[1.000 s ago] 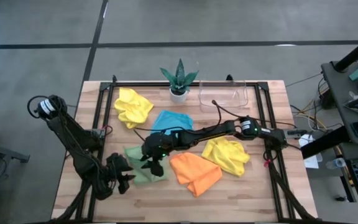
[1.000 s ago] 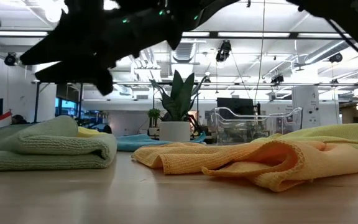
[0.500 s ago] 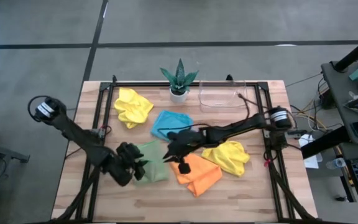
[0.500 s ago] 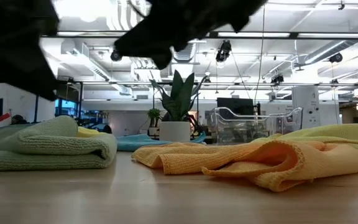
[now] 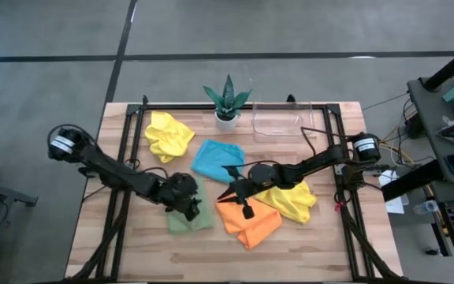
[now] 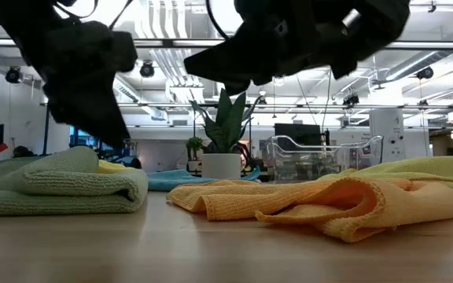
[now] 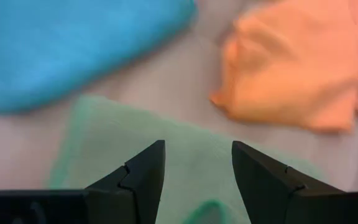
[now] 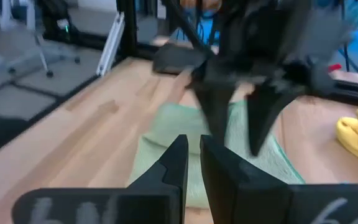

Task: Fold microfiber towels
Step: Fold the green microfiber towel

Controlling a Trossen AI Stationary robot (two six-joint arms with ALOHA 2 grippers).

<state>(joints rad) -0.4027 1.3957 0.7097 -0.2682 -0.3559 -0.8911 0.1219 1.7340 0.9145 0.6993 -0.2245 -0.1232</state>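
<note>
Jaws apart, left gripper (image 7: 197, 165) over green towel (image 5: 189, 214); right gripper (image 8: 192, 155) seemingly nearly closed.

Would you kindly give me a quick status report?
Left gripper open above folded green towel. Right gripper nearly shut, empty, above orange towel. Nothing blocking.

The left arm is covering part of the green towel (image 5: 189, 214) from above. In the low view both arms are showing only as dark blurred shapes cut off by the upper edge. The right wrist view is smearing the far gripper (image 8: 238, 124). The clear tray (image 5: 282, 122) is barely showing against the surface (image 5: 306, 252).
</note>
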